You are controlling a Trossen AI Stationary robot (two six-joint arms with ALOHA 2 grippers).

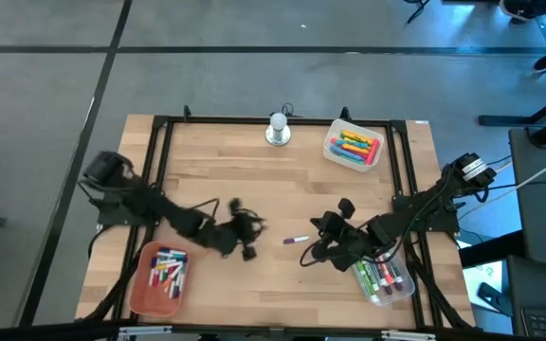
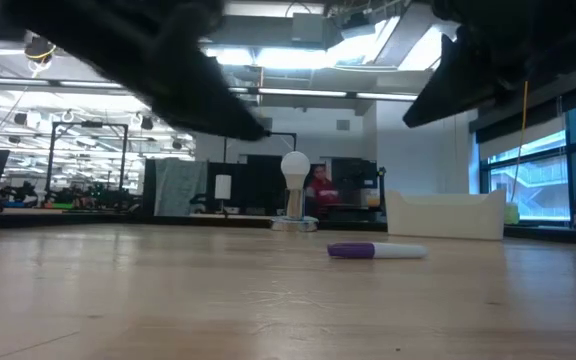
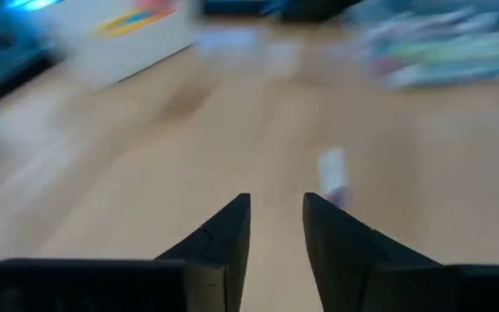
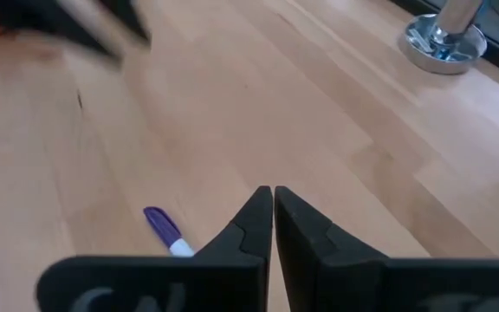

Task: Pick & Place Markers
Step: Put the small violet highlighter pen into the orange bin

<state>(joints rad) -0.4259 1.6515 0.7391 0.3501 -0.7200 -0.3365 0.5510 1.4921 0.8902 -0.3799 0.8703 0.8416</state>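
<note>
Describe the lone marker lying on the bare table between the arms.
The marker is a short pen with a white barrel and a purple cap, plastic by its look. It lies flat on its side on the wooden table, capped, apart from the bins. Nothing touches it: the right end effector hangs shut nearby, and the left end effector is empty, its fingers parted, on its other side.

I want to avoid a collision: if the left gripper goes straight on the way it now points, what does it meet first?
Probably the purple-capped marker lying alone on the table, just ahead of the left gripper; depth is unclear.
</note>
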